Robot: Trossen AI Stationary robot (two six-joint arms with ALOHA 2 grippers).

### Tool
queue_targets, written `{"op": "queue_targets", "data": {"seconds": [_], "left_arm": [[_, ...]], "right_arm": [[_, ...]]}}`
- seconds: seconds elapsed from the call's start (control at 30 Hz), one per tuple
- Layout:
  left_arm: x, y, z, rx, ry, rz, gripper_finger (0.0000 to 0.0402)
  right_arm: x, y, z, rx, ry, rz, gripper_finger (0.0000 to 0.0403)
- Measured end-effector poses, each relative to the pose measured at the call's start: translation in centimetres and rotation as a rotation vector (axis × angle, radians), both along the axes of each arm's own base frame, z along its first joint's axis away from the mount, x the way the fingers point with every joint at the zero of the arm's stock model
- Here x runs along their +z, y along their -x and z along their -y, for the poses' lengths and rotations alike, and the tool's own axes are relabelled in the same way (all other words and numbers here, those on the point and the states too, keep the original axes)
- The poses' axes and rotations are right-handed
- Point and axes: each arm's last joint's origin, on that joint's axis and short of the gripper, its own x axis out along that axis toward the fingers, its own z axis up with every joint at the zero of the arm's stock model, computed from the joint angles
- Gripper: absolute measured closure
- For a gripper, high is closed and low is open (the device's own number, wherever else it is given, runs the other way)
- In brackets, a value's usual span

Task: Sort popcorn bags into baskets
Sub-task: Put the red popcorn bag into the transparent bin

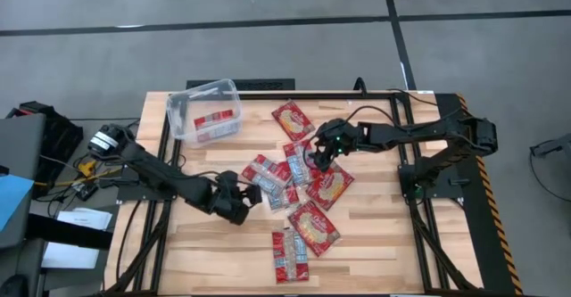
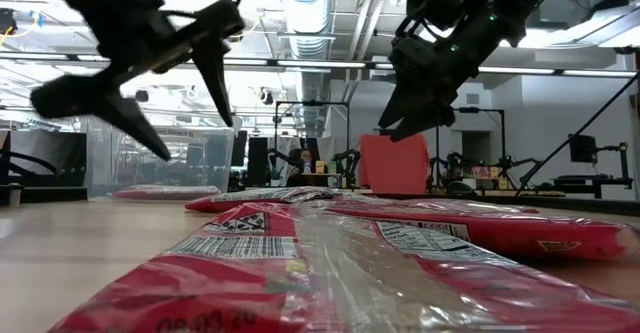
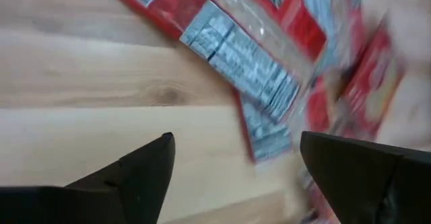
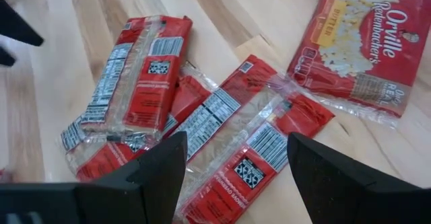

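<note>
Wooden-slat worktop (image 1: 205, 243) on a black frame, grey floor around. Clear plastic tub (image 1: 181, 106) at 10 o'clock, one popcorn bag (image 1: 218, 120) already in it. Remaining popcorn bags (image 1: 294, 185) scattered from 12 o'clock through the centre to 6 o'clock. Left gripper (image 1: 244, 193) spread wide and empty, just off the pile's 9 o'clock edge. Right gripper (image 1: 318, 154) also spread, empty, above the pile. Step looks like approach for a pick; next: drop onto one bag's edge, clench, carry it to the tub.

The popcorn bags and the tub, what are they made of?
The popcorn bags look wrapped in thin, shiny clear plastic film: it crinkles and glints over the red print. The tub looks like clear hard plastic, since a packet shows through its wall.
</note>
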Motion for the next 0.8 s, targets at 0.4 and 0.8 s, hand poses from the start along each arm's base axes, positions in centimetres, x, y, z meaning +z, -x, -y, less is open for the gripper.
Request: {"op": "queue_targets", "data": {"seconds": [0.4, 0.8], "left_arm": [[-6.0, -2.6, -0.9, 0.147, 0.021, 0.125, 0.0093], [-7.3, -4.1, -3.9, 0.246, -0.046, 0.144, 0.011]], "right_arm": [[0.0, 0.0, 0.0, 0.006, 0.004, -0.005, 0.0121], [-0.1, 0.0, 0.0, 0.011, 0.01, -0.008, 0.0121]]}}
